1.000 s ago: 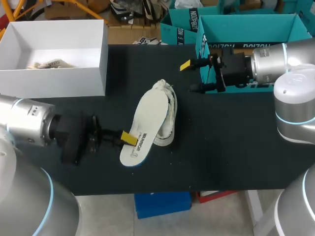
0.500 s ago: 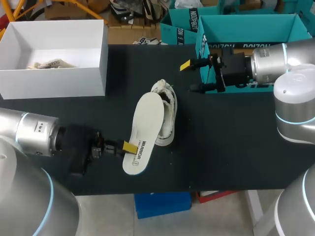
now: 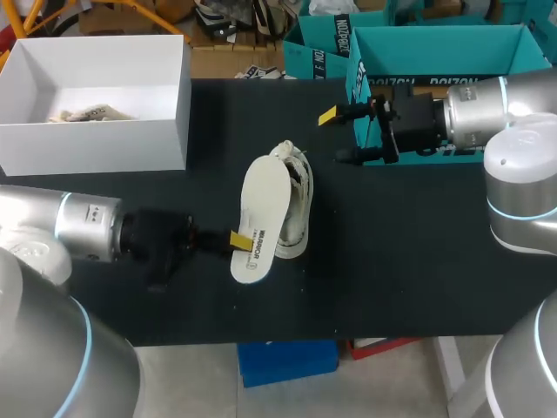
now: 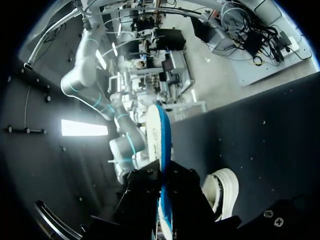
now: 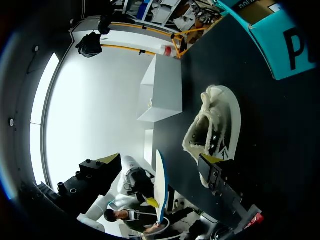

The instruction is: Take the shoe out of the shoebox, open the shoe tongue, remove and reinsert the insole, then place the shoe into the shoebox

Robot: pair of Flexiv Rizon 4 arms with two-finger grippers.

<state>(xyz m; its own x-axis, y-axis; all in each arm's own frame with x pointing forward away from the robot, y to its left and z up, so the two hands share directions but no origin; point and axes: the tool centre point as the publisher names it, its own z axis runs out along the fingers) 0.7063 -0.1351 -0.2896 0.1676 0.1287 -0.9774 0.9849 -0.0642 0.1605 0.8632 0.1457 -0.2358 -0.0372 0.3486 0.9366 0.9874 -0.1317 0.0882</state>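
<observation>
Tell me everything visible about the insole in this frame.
The insole is out of the shoe: a thin, foam-like sole, white on top with dark print near one end, blue on the other face. The left gripper holds that printed end, jaws shut, with the insole over the shoe; whether the two touch is unclear.

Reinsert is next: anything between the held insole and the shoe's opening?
Nothing visible. The left gripper holds the insole beside the shoe; its opening shows unblocked in the right wrist view. The right gripper is by the teal box.
</observation>
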